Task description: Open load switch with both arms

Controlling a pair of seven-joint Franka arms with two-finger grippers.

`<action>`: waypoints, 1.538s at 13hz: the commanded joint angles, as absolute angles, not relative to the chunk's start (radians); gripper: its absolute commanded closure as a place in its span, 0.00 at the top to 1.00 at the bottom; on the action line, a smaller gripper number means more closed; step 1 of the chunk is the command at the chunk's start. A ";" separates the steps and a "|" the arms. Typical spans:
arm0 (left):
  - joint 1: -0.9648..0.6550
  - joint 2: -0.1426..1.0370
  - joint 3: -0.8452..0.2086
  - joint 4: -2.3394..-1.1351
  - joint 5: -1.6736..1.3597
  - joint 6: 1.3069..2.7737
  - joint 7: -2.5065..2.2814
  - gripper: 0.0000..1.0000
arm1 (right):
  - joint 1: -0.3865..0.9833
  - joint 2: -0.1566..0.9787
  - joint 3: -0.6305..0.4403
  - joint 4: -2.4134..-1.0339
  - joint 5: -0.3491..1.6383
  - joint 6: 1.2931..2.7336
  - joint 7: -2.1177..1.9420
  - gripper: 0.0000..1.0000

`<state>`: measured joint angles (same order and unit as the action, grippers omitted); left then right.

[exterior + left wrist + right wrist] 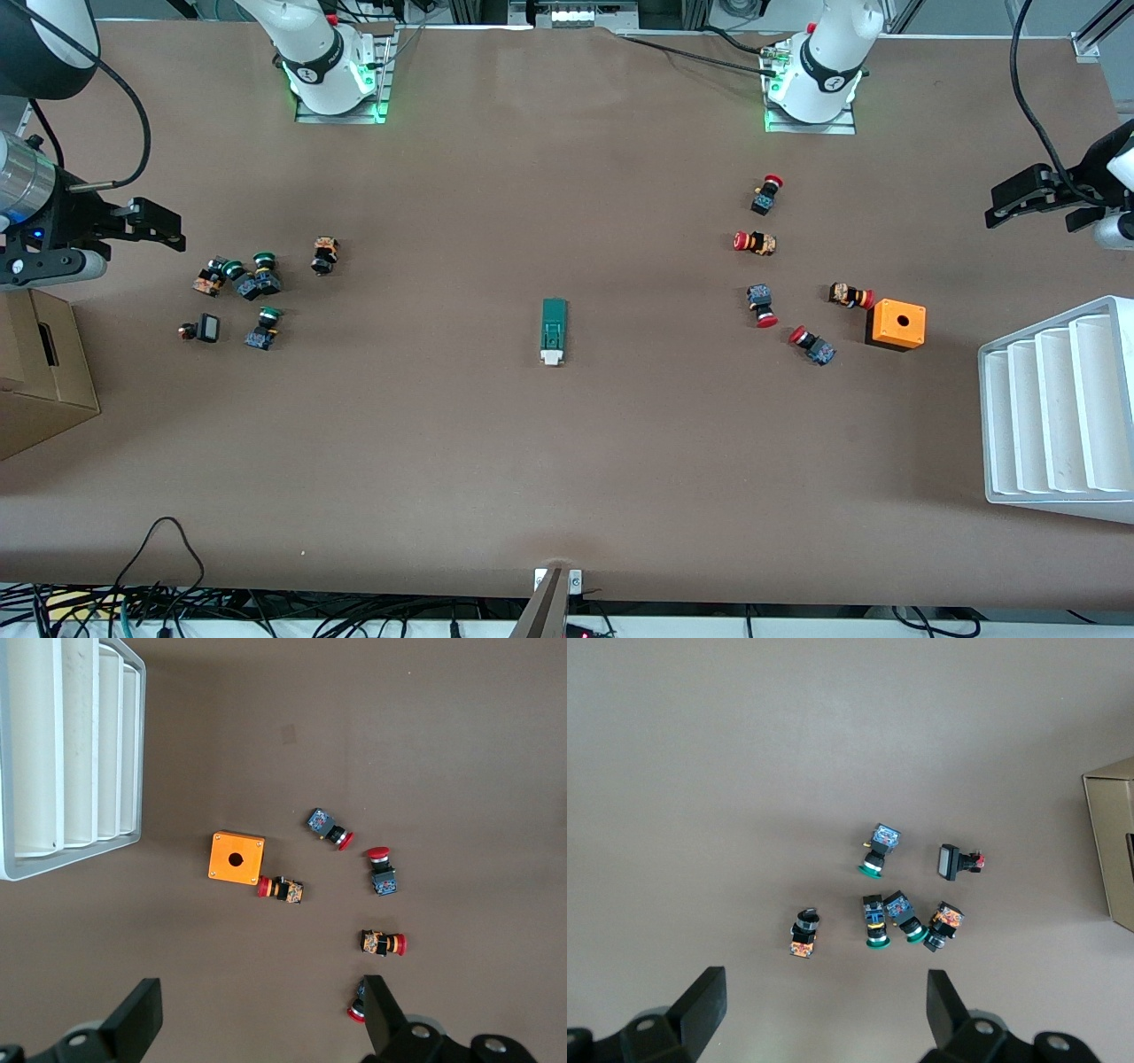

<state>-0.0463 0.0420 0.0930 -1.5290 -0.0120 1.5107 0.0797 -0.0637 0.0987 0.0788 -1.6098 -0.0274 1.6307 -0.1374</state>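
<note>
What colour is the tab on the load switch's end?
White, on the dark-green load switch, at its end nearer the camera. Best seen in the front view.

Left gripper (1019,203) raised at its table end, jaws apart, right gripper (158,227) likewise.

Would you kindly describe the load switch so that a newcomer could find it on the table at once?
Start from the brown table and look midway between the cluster of green-capped buttons and the cluster of red-capped buttons. There the load switch lies alone. Unlike the stubby buttons, it is a narrow dark-green block with a white tab at the end nearer the front camera.
</note>
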 commanded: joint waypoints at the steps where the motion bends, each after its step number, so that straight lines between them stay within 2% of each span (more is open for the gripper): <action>1: -0.052 0.025 0.104 -1.551 -0.025 1.526 0.087 1.00 | -0.064 0.100 0.083 -1.605 -0.046 1.621 -0.149 1.00; 7: -0.066 0.034 0.086 -1.545 -0.069 1.531 0.069 1.00 | -0.064 0.100 0.083 -1.603 -0.043 1.618 -0.152 1.00; 9: -0.074 0.048 0.051 -1.545 -0.094 1.563 0.010 1.00 | -0.067 0.100 0.083 -1.603 -0.040 1.620 -0.141 1.00; 15: -0.106 0.110 -0.200 -1.545 -0.077 1.692 -0.338 1.00 | -0.080 0.095 0.069 -1.603 -0.041 1.609 -0.198 1.00; 20: -0.140 0.211 -0.398 -1.548 0.023 1.894 -0.657 1.00 | -0.074 0.094 0.077 -1.600 -0.040 1.579 -0.198 1.00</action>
